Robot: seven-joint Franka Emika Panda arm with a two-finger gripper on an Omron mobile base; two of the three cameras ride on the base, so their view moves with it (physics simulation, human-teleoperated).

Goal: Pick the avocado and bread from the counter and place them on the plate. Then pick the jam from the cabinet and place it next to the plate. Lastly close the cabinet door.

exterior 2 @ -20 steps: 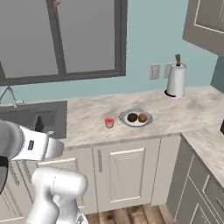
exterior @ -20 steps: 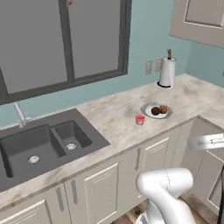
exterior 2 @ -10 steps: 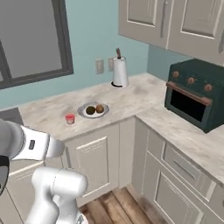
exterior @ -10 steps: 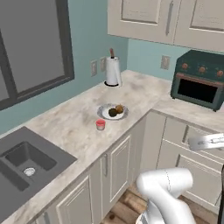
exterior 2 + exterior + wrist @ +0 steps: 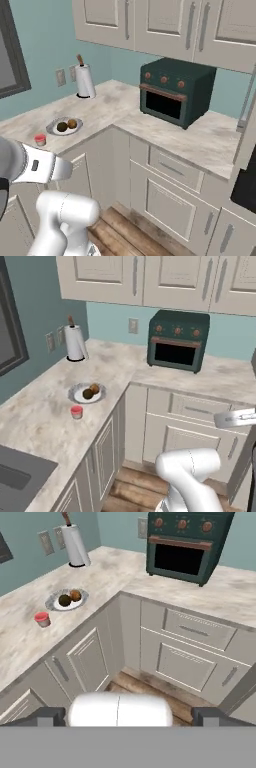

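Both foods on plate [image 5: 51, 602], jam [image 5: 42, 619] beside; base swung right (camera, not objects); gripper [image 5: 127, 716] spread, empty; door remains.

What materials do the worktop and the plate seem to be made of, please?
The worktop looks like polished stone, probably marble: beige with grey veins. The plate looks like glazed ceramic, judging by its white centre and speckled grey rim, though the rendering leaves this open.
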